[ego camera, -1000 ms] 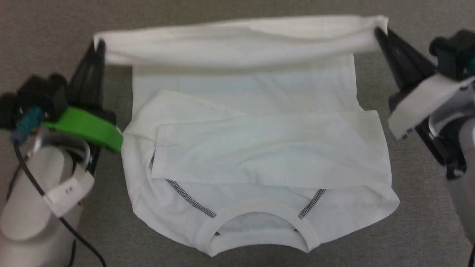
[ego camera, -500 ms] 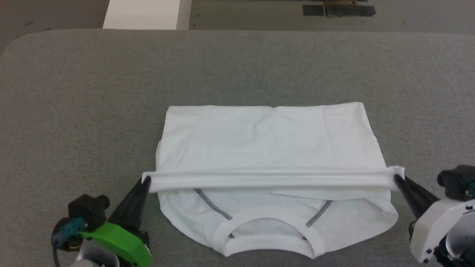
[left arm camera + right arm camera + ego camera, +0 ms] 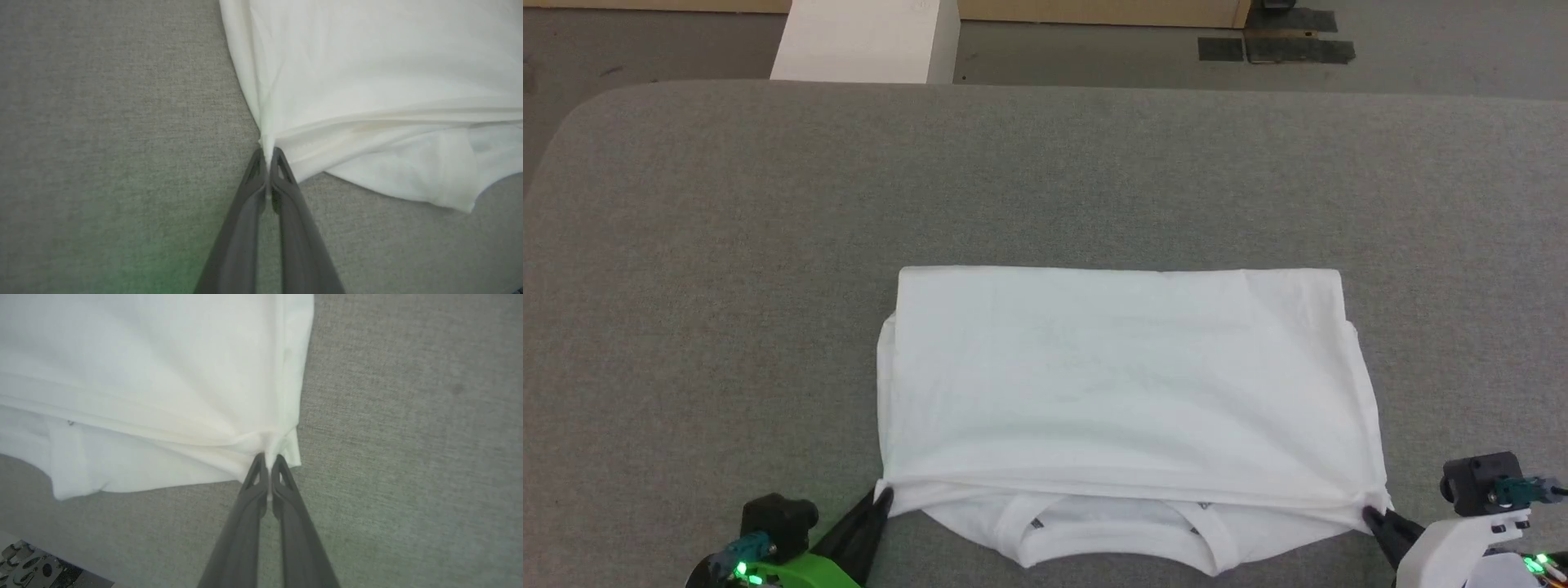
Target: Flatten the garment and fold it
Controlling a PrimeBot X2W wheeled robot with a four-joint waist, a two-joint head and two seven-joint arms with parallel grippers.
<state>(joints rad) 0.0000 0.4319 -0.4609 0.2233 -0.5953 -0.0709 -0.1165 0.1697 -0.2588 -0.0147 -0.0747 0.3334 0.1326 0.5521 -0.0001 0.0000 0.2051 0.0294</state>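
**Head view, read left to right.** You are looking at a grey, cloth-covered tabletop (image 3: 1045,180) with rounded far corners. Beyond its far edge a white box (image 3: 866,41) stands on the floor (image 3: 1086,49) at the upper left. Dark tape patches (image 3: 1274,49) lie on the floor at the upper right. Both are well apart from the work. The garment (image 3: 1127,376) lies on the near half of the tabletop, a little right of centre. It is folded into a broad white rectangle whose top layer covers most of the body. Its ribbed collar (image 3: 1111,549) and a narrow strip of the lower layer show past the near edge of that fold. At the lower left, the left gripper (image 3: 882,498), carried on a green housing (image 3: 792,572), points up and to the right and meets the near-left corner of the top layer. In the left wrist view you see its jaws pressed together on a small pinch of cloth, with pleats fanning away from the tips across the fabric. The near edge of the top layer runs almost straight from this corner to the opposite one. At the lower right, the right gripper (image 3: 1368,514), on a white housing (image 3: 1454,549), points up and to the left at the near-right corner. In the right wrist view its jaws are likewise closed on a gathered tuck of the fabric, and the side edge of the garment hangs just beside the tips. The cloth between the two grips is held a little above the tabletop.
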